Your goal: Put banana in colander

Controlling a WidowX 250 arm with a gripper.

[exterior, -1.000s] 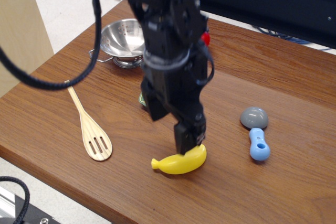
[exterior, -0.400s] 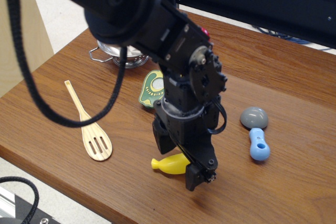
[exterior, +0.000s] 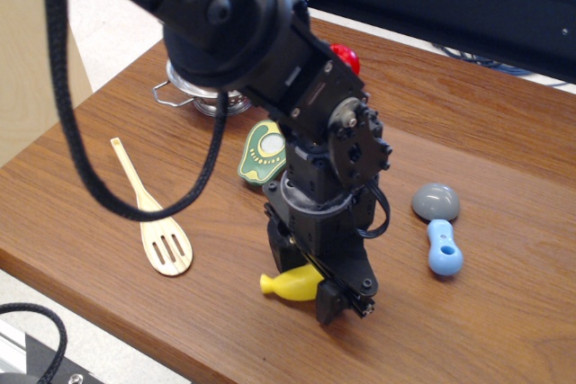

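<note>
In the single camera view, the arm has come down and swung forward compared with a second ago: then the gripper stood upright with its tips touching the top of the right end of a fully visible banana, and the colander's bowl was open to view behind it. Now the bulky black wrist leans over the front of the table, and the gripper point(exterior: 335, 299) sits low at the wood, right at the banana's right end. Against the frame just before this one, little differs; the arm has shifted slightly and a red object point(exterior: 345, 58) behind the arm shows more.

The banana point(exterior: 290, 284) lies on the table point(exterior: 504, 312) near the front edge, its pointed left end free and about half its length showing; the right half is hidden behind the gripper body. The fingers are down around or against that hidden end, but whether they are spread, closed or pinching the fruit cannot be told from here.

The colander point(exterior: 193, 96) stands at the far left of the table, well apart from the banana, mostly covered by the arm; only a wire handle and part of the base show.

The wooden spatula point(exterior: 153, 218) lies to the left of the banana, the green avocado toy point(exterior: 263, 152) between colander and gripper, and a grey dome point(exterior: 436, 201) and a blue piece point(exterior: 445, 249) lie to the right.
</note>
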